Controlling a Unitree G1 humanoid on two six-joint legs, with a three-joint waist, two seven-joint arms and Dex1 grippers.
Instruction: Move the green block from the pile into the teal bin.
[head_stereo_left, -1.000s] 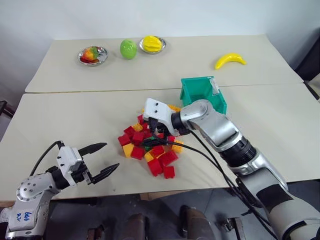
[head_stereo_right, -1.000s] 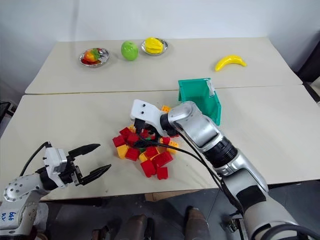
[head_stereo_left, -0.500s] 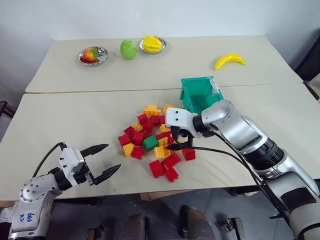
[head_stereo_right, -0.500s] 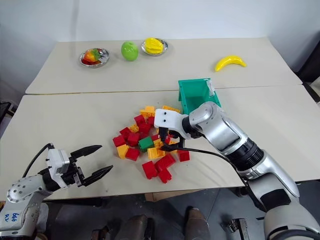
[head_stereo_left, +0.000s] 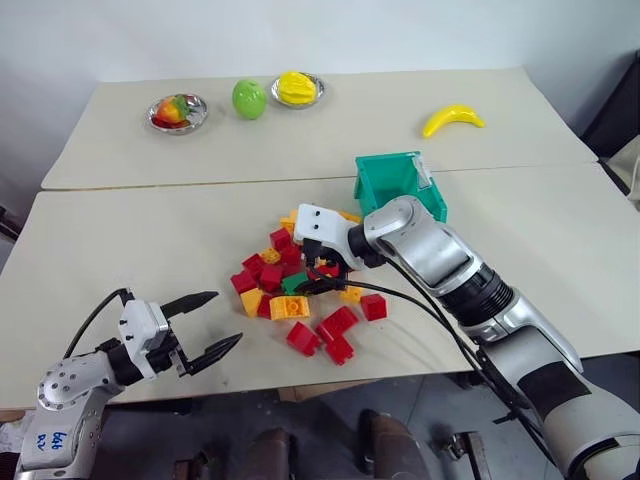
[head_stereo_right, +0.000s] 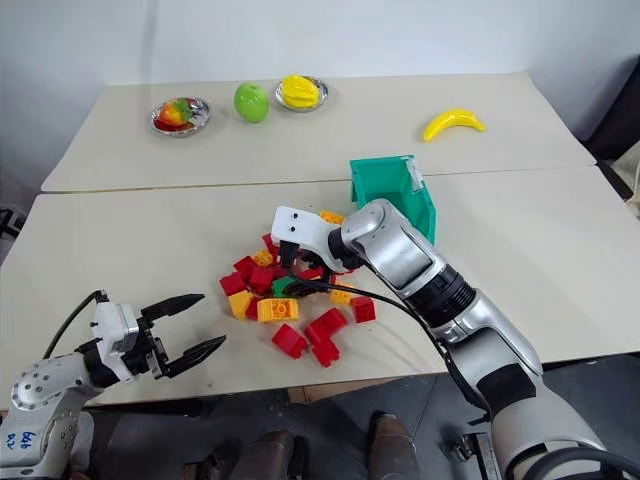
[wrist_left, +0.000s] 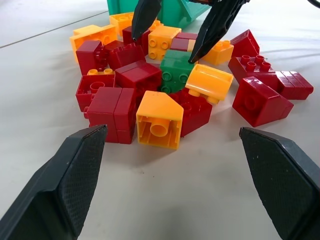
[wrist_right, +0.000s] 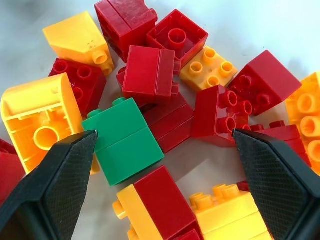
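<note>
The right pincer (head_stereo_left: 312, 272) hangs spread wide over the pile (head_stereo_left: 300, 285), seemingly lined up to grasp the green block (wrist_right: 122, 140) lying ungripped among red bricks, short of the teal bin (head_stereo_left: 398, 182)

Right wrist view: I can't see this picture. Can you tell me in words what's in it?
A green block lies on its side in a heap of red and yellow-orange toy bricks on a pale table. The right gripper hangs over them with its two black fingers wide open, one beside the green block, holding nothing.
</note>
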